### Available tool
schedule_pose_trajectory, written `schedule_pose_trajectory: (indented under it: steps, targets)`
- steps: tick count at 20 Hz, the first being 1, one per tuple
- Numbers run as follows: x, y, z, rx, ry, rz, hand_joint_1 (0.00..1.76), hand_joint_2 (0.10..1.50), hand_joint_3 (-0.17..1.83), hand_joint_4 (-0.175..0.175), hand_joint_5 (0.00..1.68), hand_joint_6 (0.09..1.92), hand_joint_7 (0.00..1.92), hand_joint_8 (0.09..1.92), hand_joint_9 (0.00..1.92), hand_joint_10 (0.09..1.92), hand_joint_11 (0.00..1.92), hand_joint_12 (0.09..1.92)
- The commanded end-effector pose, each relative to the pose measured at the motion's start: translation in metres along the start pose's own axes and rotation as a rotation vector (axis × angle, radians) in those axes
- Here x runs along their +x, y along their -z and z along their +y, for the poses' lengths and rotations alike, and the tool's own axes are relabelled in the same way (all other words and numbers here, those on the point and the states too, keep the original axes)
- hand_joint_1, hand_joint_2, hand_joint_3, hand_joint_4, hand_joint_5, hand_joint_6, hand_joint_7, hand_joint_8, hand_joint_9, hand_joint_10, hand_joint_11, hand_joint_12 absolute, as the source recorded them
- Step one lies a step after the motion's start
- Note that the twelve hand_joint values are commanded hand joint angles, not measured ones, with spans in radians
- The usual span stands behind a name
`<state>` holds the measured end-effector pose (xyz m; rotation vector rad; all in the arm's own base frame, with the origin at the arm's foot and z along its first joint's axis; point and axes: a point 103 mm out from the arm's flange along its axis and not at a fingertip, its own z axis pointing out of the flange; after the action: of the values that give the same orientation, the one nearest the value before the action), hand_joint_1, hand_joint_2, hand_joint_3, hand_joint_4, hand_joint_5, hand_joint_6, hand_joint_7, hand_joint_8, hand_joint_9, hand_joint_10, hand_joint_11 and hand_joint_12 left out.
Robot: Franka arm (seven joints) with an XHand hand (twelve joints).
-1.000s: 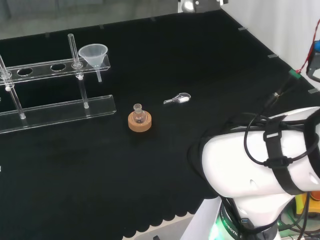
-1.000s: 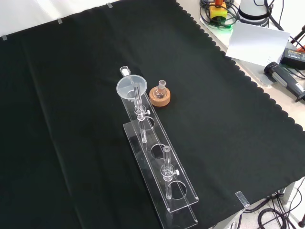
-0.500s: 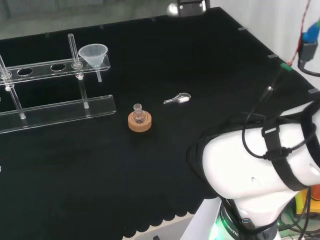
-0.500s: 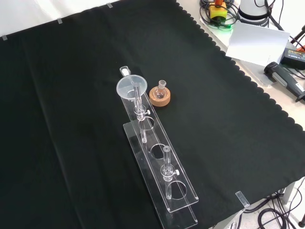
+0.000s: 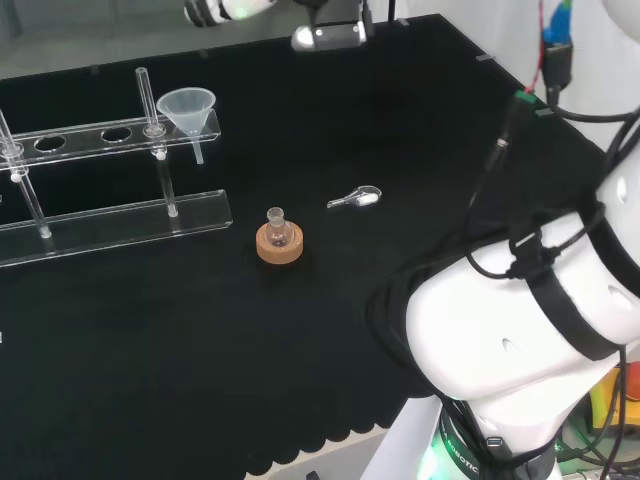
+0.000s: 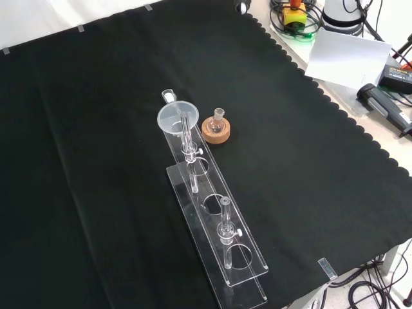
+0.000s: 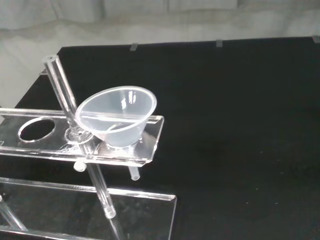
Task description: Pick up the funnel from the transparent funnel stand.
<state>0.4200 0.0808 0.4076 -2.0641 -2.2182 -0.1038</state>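
Clear plastic cone-shaped funnel [image 5: 187, 108] sits in the end hole of the transparent acrylic funnel stand [image 5: 110, 215], bowl above the upper shelf, stem poking down through it; nothing touching it. In the front view the funnel [image 6: 174, 118] is at the far end of the stand [image 6: 219, 232]; in the wrist view the funnel [image 7: 118, 115] is close and large, seated in the last hole of the stand's shelf [image 7: 151, 142], with a clear upright rod [image 7: 64, 95] just beside it and an empty hole beyond that. Small clear glass flask on a round cork ring [image 5: 278, 240] stands on the black-cloth counter [image 5: 400, 130], near the stand's funnel end but apart from it; front view puts the flask [image 6: 217, 127] just right of the funnel. Small clear scoop-like piece with a white tip [image 5: 356, 198] lies on the cloth right of the flask in the head view, well apart from the stand. White arm links [image 5: 520, 330] at the head view's lower right. Hand state: cannot tell, fingers are not visible.
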Motion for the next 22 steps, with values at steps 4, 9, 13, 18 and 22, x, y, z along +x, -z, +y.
schedule_pose_trajectory:
  steps: [4, 9, 13, 18, 22]
  targets:
    - [0.031, -0.028, 0.035, 0.041, 0.029, 0.008, 0.35, 0.66, 0.05, 0.039, 0.00, 0.09, 0.00, 0.09, 0.00, 0.09, 0.00, 0.09]
    - [0.039, -0.046, 0.044, 0.064, 0.030, 0.004, 0.36, 0.66, 0.05, 0.034, 0.00, 0.09, 0.00, 0.09, 0.00, 0.09, 0.00, 0.09]
    - [0.043, -0.060, 0.054, 0.096, 0.025, 0.007, 0.37, 0.66, 0.05, 0.029, 0.00, 0.09, 0.00, 0.09, 0.00, 0.09, 0.00, 0.09]
    - [0.046, -0.076, 0.066, 0.129, 0.022, -0.005, 0.39, 0.67, 0.04, 0.019, 0.00, 0.09, 0.00, 0.09, 0.00, 0.09, 0.00, 0.09]
    - [0.048, -0.091, 0.074, 0.174, 0.028, -0.025, 0.42, 0.68, 0.05, 0.013, 0.00, 0.09, 0.00, 0.09, 0.00, 0.09, 0.00, 0.09]
